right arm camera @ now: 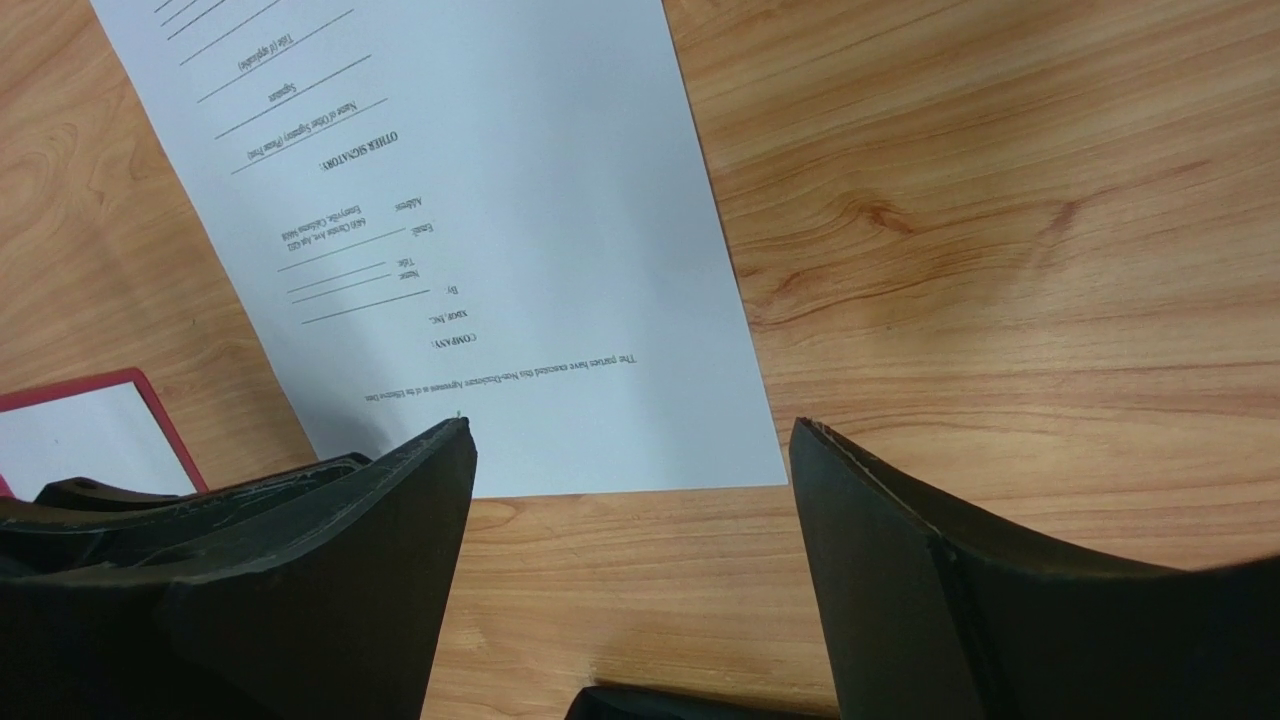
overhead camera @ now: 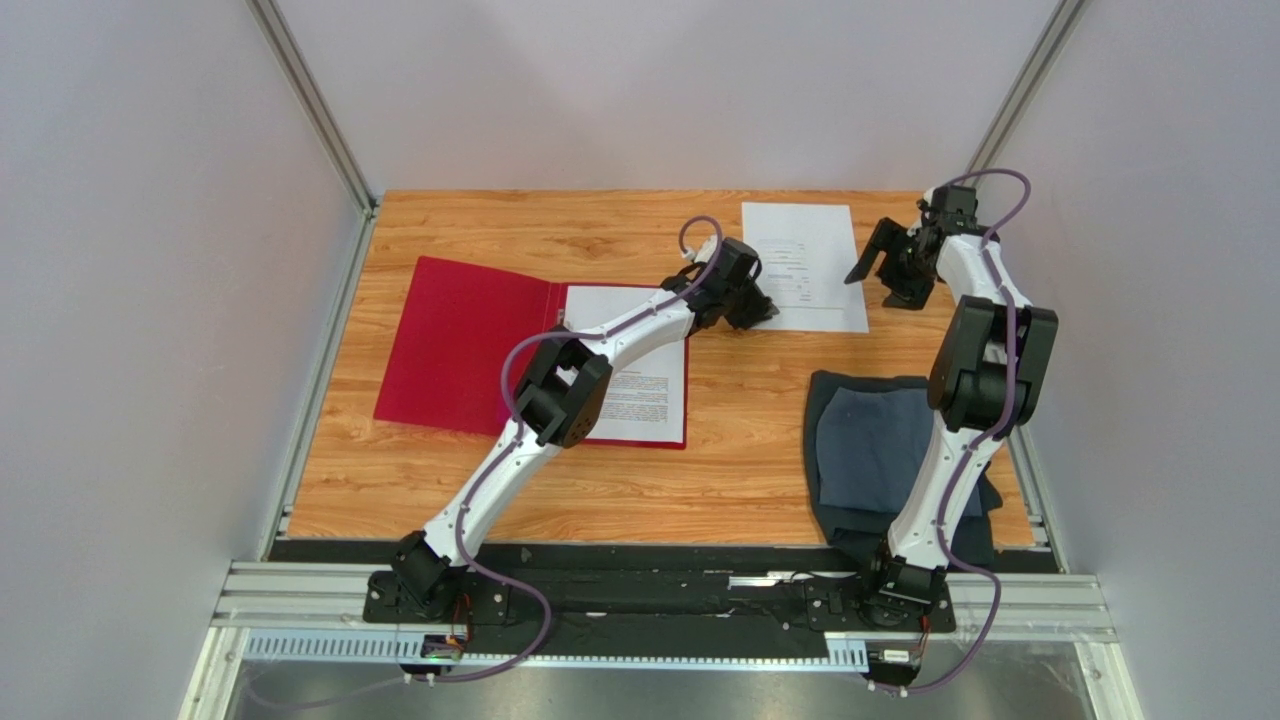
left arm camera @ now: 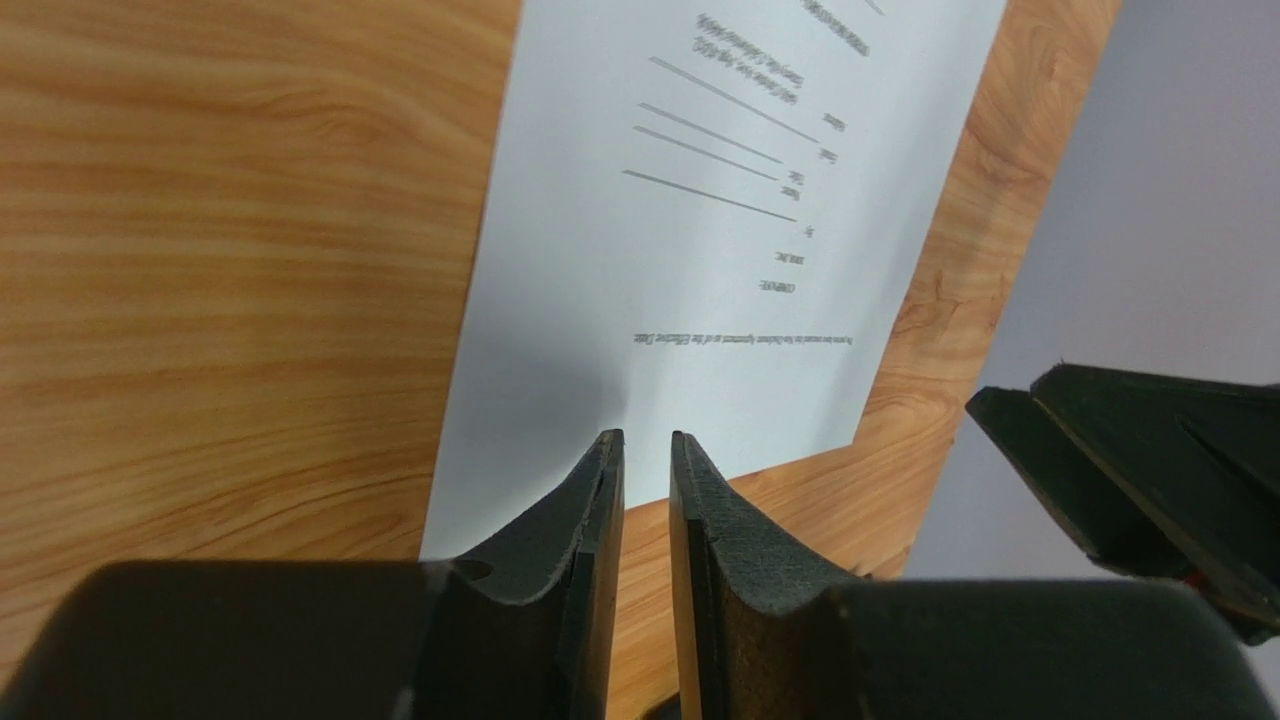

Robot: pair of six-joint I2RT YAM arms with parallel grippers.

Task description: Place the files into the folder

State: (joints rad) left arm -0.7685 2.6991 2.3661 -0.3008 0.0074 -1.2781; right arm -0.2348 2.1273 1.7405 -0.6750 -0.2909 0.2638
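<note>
The red folder (overhead camera: pixel 458 345) lies open at the left middle of the table. One white printed sheet (overhead camera: pixel 654 383) lies on its right half, partly under my left arm. The second sheet (overhead camera: pixel 804 263) lies flat on the bare wood at the back. My left gripper (overhead camera: pixel 756 311) is at that sheet's near left corner. In the left wrist view its tips (left arm camera: pixel 646 438) are a narrow gap apart over the sheet's (left arm camera: pixel 721 225) near edge, holding nothing. My right gripper (overhead camera: pixel 879 263) is wide open and empty (right arm camera: pixel 628 428) beside the sheet's (right arm camera: pixel 481 225) right edge.
A dark grey-blue folded cloth (overhead camera: pixel 879 450) lies at the near right, under my right arm. The folder's corner (right arm camera: pixel 150 393) shows in the right wrist view. Grey walls close in the table on the left, back and right.
</note>
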